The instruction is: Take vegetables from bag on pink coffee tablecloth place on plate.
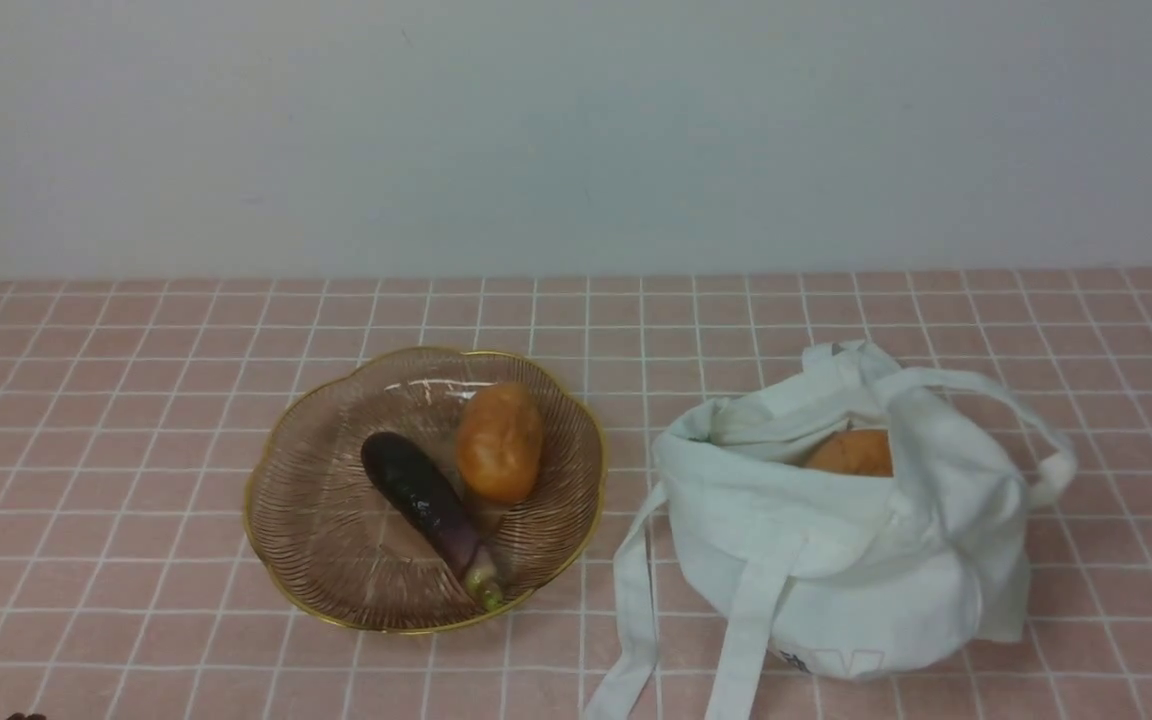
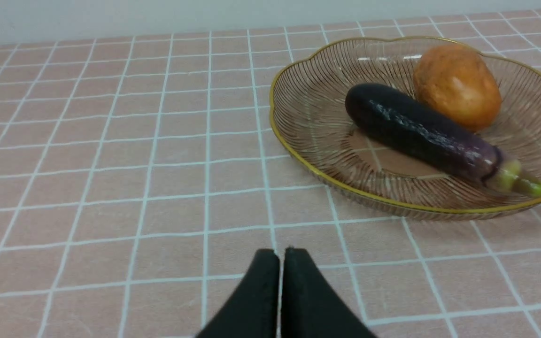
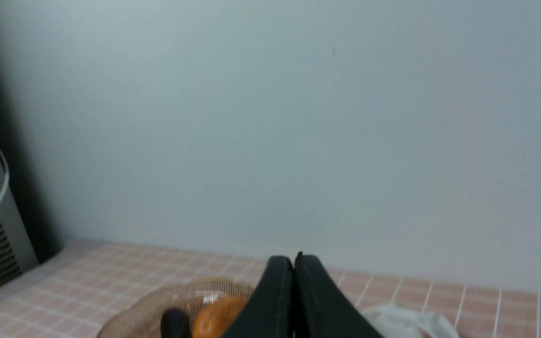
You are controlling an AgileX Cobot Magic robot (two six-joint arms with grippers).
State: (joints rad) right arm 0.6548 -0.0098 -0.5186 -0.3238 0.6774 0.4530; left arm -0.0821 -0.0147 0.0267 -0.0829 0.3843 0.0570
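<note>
Left tool point(image 2: 281, 252) pinched together, empty, over pink cloth point(image 2: 111, 164) near plate point(image 2: 308, 155). Right tool point(image 3: 293, 259) also closed, empty, facing wall. Plate holds orange vegetable point(image 1: 499, 441) touching eggplant point(image 1: 421, 497). Bagged vegetable point(image 1: 851, 453) sits in bag point(image 1: 836, 570) mouth, half hidden. Looks smooth, glossy, firm, so slip risk. Grip across short middle, not ends. Bag soft, floppy; rim may snag.
</note>
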